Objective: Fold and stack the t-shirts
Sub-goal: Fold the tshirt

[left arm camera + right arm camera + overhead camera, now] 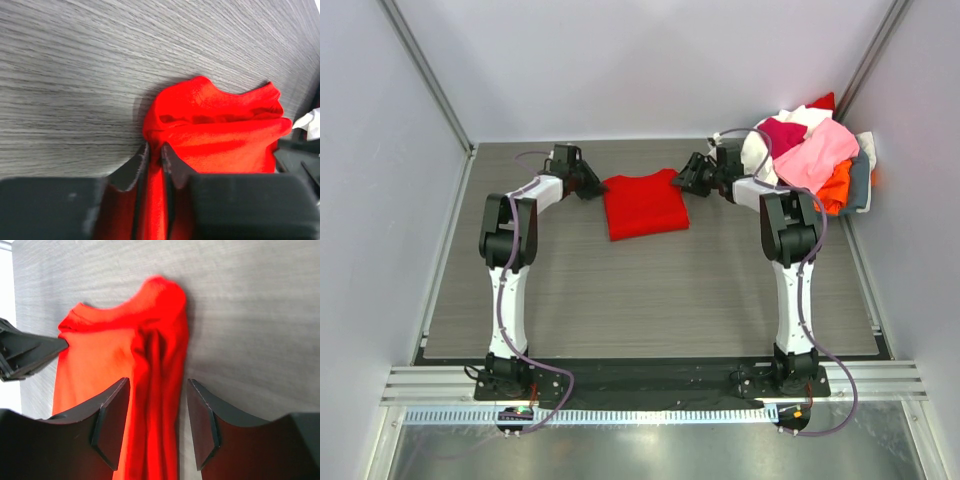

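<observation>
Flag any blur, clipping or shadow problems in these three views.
Top external: sharp and evenly lit, with the red t-shirt vivid. Left wrist: the left tool is blurred up close, and the saturated red flattens the shirt's folds. Right wrist: blown-out white strip at the left edge, and the shirt's far end is soft.

light: bright, even | shadows: soft, faint beside red t-shirt (220, 135) | focus: wrist-view foregrounds blurred

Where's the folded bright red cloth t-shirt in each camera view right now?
Top external: bright red cloth t-shirt at the table's far middle.
Left wrist: lower right.
Right wrist: centre-left, running to the bottom edge.
Shared landmark: left gripper at the shirt's edge.
</observation>
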`<action>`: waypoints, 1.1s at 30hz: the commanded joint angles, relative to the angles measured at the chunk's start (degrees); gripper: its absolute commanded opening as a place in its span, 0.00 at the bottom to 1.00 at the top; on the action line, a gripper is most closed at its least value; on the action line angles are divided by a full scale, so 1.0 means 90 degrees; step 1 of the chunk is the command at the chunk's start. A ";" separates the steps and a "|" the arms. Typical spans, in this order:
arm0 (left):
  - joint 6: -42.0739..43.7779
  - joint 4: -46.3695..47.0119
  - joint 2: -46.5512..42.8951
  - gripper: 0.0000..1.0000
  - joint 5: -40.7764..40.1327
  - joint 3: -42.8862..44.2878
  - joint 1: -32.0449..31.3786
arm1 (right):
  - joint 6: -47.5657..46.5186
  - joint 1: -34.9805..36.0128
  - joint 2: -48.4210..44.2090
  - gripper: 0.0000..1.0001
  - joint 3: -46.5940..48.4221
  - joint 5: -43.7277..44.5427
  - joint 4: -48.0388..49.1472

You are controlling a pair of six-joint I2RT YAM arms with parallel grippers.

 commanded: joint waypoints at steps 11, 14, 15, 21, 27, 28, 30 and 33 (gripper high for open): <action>0.0327 -0.0297 -0.0060 0.13 -0.0112 0.0112 0.0329 | -0.0531 0.0012 -0.2107 0.57 -0.1898 0.0449 0.0030; 0.0327 -0.0287 -0.0050 0.13 -0.0072 0.0161 0.0349 | -0.0696 0.0071 -0.2059 0.57 -0.1927 0.0312 -0.0215; 0.0327 -0.0287 -0.0050 0.13 -0.0063 0.0161 0.0349 | -0.0707 0.0119 -0.2039 0.57 -0.1937 0.0283 -0.0254; 0.0356 -0.0277 -0.0050 0.13 0.0016 0.0181 0.0359 | -0.0668 0.0325 -0.2058 0.58 -0.1976 0.0146 -0.0235; 0.0511 -0.0685 -0.0477 0.36 -0.0013 0.0210 0.0398 | -0.0784 0.0549 -0.2721 0.56 -0.2104 0.0926 -0.0516; 0.0551 -0.0736 -0.0721 0.44 -0.0275 0.0123 0.0379 | -0.0814 0.0608 -0.2819 0.54 -0.2123 0.1005 -0.0692; 0.0658 -0.0940 -0.1200 0.49 -0.0656 -0.0335 0.0369 | -0.0814 0.0686 -0.3121 0.53 -0.2239 0.1200 -0.0772; 0.0659 -0.1273 -0.2176 0.51 -0.0990 -0.0892 0.0359 | -0.0844 0.0939 -0.3376 0.50 -0.2270 0.1696 -0.1043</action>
